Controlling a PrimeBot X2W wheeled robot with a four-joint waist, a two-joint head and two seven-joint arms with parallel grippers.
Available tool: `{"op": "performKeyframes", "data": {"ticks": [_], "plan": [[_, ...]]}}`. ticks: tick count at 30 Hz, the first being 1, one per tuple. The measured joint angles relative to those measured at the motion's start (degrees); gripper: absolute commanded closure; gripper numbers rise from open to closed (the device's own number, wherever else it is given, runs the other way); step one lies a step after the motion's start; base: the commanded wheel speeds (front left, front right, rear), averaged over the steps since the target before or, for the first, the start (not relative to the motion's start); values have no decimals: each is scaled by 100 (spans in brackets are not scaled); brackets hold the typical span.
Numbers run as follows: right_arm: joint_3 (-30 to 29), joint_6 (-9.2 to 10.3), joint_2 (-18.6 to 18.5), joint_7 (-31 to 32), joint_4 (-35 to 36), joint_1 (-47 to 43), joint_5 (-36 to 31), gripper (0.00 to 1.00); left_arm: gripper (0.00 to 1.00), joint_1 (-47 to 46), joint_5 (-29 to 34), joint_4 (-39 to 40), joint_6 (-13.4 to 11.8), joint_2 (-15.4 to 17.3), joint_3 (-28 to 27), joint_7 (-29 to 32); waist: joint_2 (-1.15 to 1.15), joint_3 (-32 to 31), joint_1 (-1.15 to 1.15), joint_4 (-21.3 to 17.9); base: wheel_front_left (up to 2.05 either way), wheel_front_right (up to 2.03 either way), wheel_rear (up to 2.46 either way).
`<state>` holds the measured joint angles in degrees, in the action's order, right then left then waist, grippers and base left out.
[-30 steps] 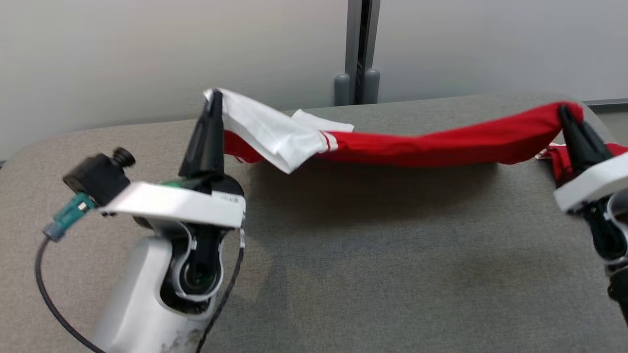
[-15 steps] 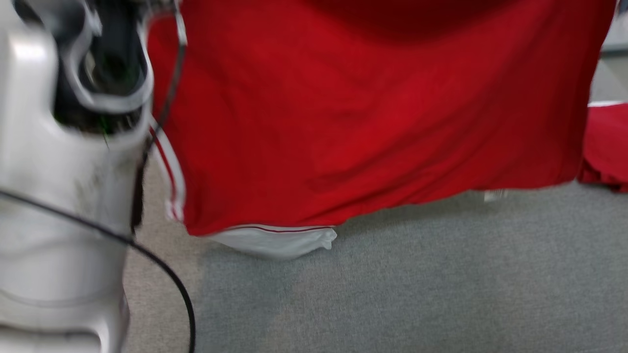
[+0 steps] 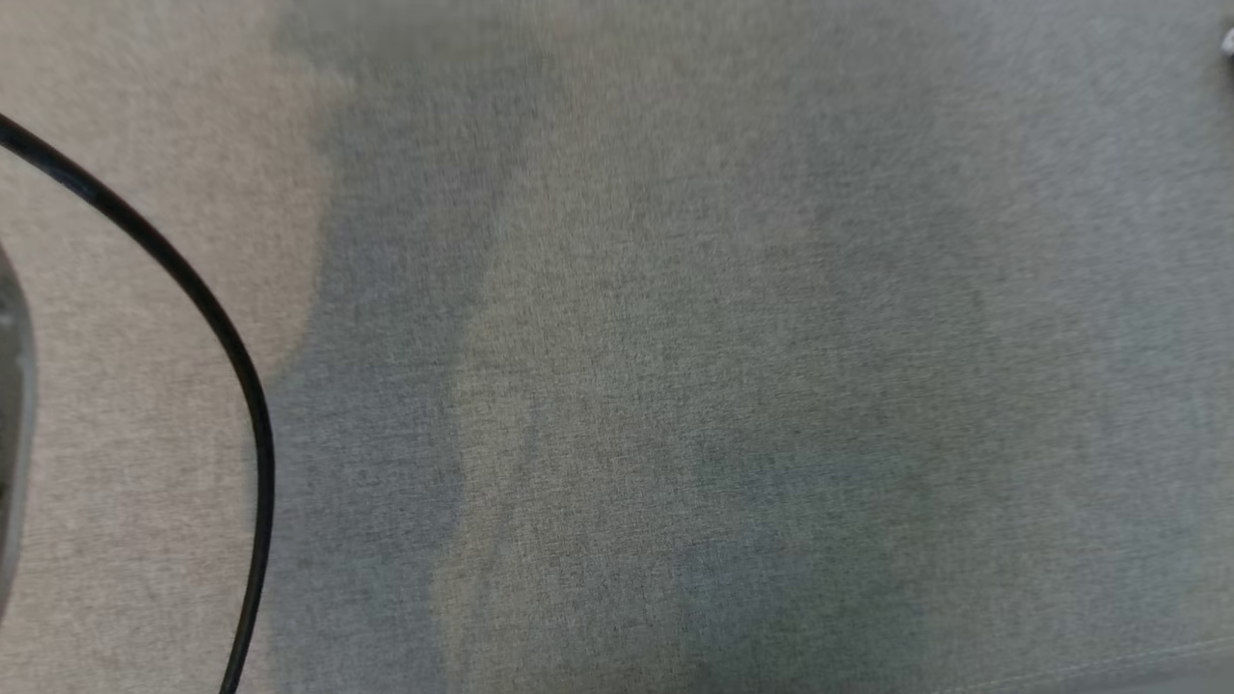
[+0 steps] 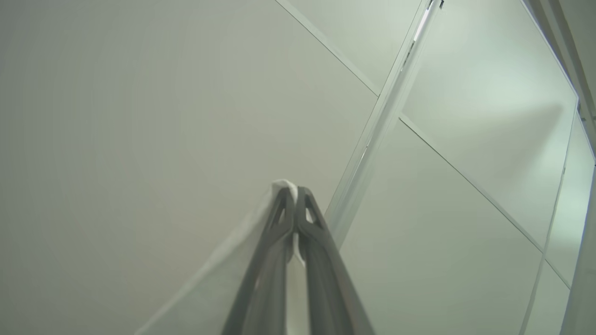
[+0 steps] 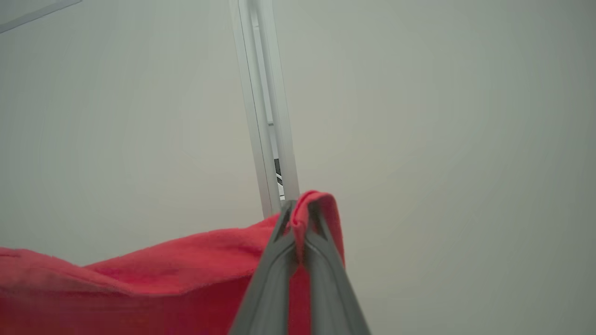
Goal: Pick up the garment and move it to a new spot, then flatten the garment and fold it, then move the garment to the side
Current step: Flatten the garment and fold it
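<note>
So, left jaws clamped on white edge of garment [image 4: 222, 288]; right jaws clamped on its red fold; grey worktop [image 3: 675, 337], black cable [image 3: 197, 287] left.

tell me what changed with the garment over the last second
Both arms lifted the garment: a second ago it sagged low over the table between them, then hung as a red sheet before the head camera. Now both wrist views look up at wall panels, and the head view has shifted onto the table. Unchanged: left gripper shut on the white part, right gripper shut on the red edge.
</note>
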<state>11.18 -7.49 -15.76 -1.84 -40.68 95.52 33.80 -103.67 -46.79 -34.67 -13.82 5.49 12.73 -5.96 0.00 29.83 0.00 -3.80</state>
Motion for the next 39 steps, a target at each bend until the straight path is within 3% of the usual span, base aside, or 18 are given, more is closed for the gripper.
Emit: {"op": "performKeyframes", "data": {"ticks": [3, 5, 14, 20, 29, 33, 39], "plan": [[134, 0, 101, -967, -620, 367, -113, 100, 100, -401, -25, -737, 303, -104, -44, -502, 0, 404, 0, 27, 0, 0, 0], [276, 0, 149, -1135, -802, 374, -5, 100, 100, -454, -33, -1006, 470, -148, 4, -625, 0, 554, 0, 62, 0, 0, 0], [1003, 0, -75, -1258, -1415, -633, 896, 100, 100, 242, -82, -1813, 982, -258, 244, -872, 0, 990, 0, 469, 0, 0, 0], [1582, 0, -199, -1282, -1407, -1364, 1504, 100, 100, 1105, -9, -2013, 1109, -265, 350, -893, 0, 1089, 0, 740, 0, 0, 0], [2332, 0, -425, -1171, -1436, -2369, 2294, 100, 100, 2523, 695, -2145, 1555, -205, 829, -899, 0, 582, 0, 853, 0, 0, 0], [2646, 0, -532, -1040, -1581, -2682, 2475, 100, 100, 2963, 1092, -2284, 1668, 141, 1165, -902, 0, 256, 0, 879, 0, 0, 0], [3006, -1, -601, -978, -1789, -3049, 2648, 100, 100, 3626, 1629, -2491, 1866, 388, 1862, -806, 0, -203, 0, 933, 0, 0, 0]]}}
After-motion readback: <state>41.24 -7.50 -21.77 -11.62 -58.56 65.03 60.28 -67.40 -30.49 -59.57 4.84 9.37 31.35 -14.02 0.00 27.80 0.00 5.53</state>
